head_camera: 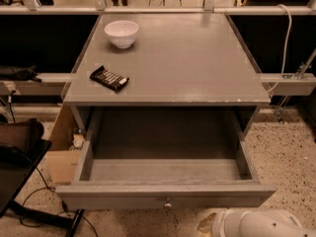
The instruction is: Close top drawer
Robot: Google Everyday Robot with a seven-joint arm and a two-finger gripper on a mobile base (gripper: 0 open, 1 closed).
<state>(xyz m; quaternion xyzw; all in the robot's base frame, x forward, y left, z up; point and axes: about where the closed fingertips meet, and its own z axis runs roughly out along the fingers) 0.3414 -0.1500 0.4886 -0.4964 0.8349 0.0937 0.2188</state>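
The top drawer [165, 196] is a wide grey wooden drawer with a small round metal knob [168, 205] mid-front. It is pulled far out from under the grey table top [187, 58], and its inside is empty. My gripper [209, 224] is at the bottom edge of the view, just below and to the right of the knob, close to the drawer front. It sits at the end of my white arm [261, 223], which comes in from the bottom right.
A white bowl [121, 33] and a dark snack bar [109, 78] lie on the table top. A cardboard box [61, 152] and a black chair [19, 157] with cables stand at the left. Speckled floor lies to the right.
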